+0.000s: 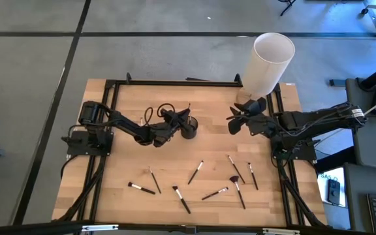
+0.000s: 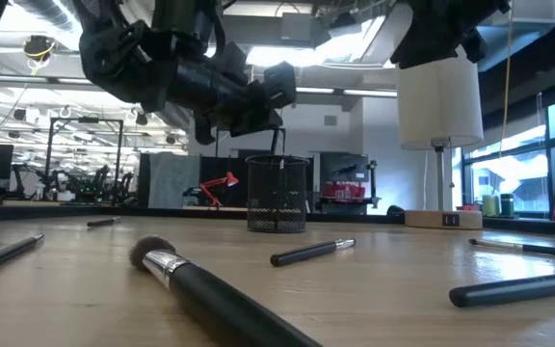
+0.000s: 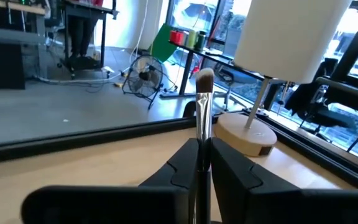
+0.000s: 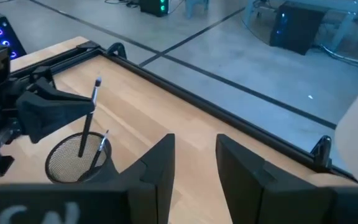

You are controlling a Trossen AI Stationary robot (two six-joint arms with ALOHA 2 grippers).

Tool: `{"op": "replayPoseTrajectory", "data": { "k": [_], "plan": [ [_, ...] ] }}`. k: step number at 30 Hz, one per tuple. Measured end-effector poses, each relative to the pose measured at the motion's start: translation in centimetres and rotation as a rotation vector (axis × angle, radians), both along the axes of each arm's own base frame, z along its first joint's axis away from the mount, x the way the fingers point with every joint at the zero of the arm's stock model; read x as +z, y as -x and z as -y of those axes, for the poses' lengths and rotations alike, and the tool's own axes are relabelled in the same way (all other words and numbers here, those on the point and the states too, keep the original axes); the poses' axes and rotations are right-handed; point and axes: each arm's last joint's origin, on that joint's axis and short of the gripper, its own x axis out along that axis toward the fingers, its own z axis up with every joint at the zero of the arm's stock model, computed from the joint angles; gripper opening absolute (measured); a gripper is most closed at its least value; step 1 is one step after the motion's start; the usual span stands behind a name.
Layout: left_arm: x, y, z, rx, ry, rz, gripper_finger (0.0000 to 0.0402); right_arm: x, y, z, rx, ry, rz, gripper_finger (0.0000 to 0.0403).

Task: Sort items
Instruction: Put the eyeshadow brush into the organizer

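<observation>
Right wrist view, left gripper (image 4: 73, 112) pinching slim brush (image 4: 91, 115) over mesh cup (image 4: 73, 163), right gripper (image 4: 194, 158) parted, empty.

Two dark, nearly black jointed arms, each on a blocky black base bolted to the black rail frame (image 1: 113, 104) that edges the wooden table: left base just outside the frame's left rail, right base against its right rail. Thin black cable looped in coils above the left arm's forearm near the frame's back rail, and pale cabling running off the right arm's rear past the frame. Matte black, flat, angular fingers (image 4: 160, 165) with squared tips on the right gripper (image 4: 194, 158); bulky dark housings on the left arm (image 2: 176, 72).
</observation>
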Motion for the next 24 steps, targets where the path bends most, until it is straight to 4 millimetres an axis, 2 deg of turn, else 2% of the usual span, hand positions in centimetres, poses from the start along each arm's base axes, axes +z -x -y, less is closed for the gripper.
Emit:
{"op": "replayPoseTrajectory", "data": {
  "k": [14,17,20,24],
  "plan": [
    [-0.3,0.1,0.0,-0.007,0.034,-0.021,0.01,-0.4,-0.4,-0.8,0.058,-0.043,0.002,0.0116],
    [1.2,0.4,0.0,-0.013,-0.024,-0.047,0.0108,-0.6,-0.6,-0.8,0.041,-0.029,-0.008,0.0116],
    [3.6,1.3,0.3,-0.026,-0.05,-0.081,0.0109,-1.2,-1.3,-1.0,0.041,-0.024,-0.042,0.0116],
    [6.9,4.2,0.6,-0.061,0.017,-0.167,0.0105,-1.6,-1.9,-1.1,0.075,-0.07,-0.05,0.0116]
  ]
}}
